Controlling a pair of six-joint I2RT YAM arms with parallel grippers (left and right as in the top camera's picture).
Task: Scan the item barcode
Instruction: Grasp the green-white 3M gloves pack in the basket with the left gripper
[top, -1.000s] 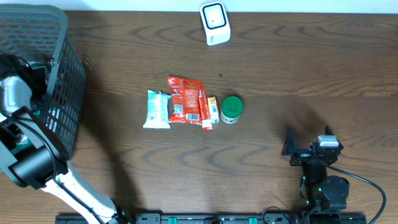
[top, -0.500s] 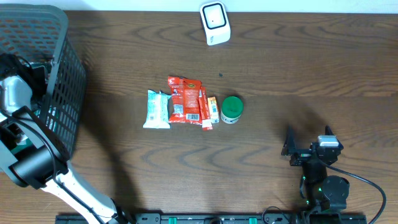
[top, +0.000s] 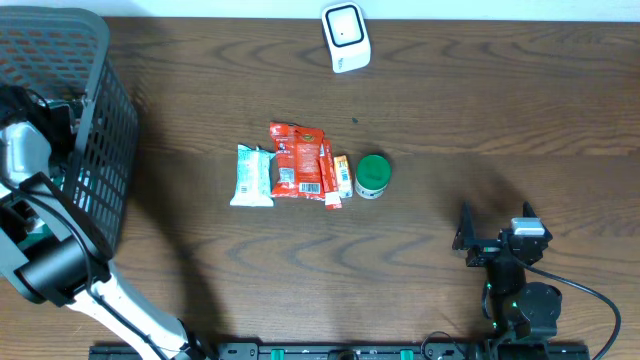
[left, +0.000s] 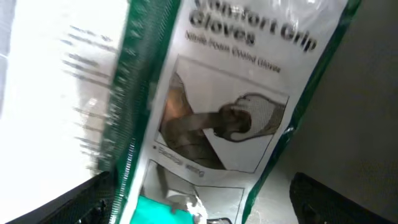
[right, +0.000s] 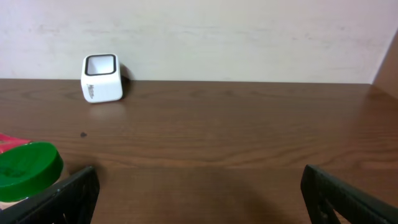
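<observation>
Left claw (left: 205, 202): down inside the basket, jaws spread wide and holding nothing; wider now than a second ago.
Glove packet (left: 230, 118): flat glossy plastic bag with green edging and a printed photo of a glove; lies free just beyond the fingertips.
Meaning: the jaws are opening for a grasp, so this packet is probably due to be picked up next.
Basket (top: 100, 120): stiff dark plastic mesh, at the counter's left end.
Counter (top: 480, 110): dark wood grain, matte.
Items left: crinkly white-and-teal packet (top: 252, 176), red foil pouch (top: 297, 160), slim orange sticks (top: 340, 177), round green-lidded tub (top: 373, 175); row unmoved, mid-counter.
Scanner (top: 346, 37): white rounded block, far edge.
Right claw (right: 199, 193): open, empty, near the front edge.
</observation>
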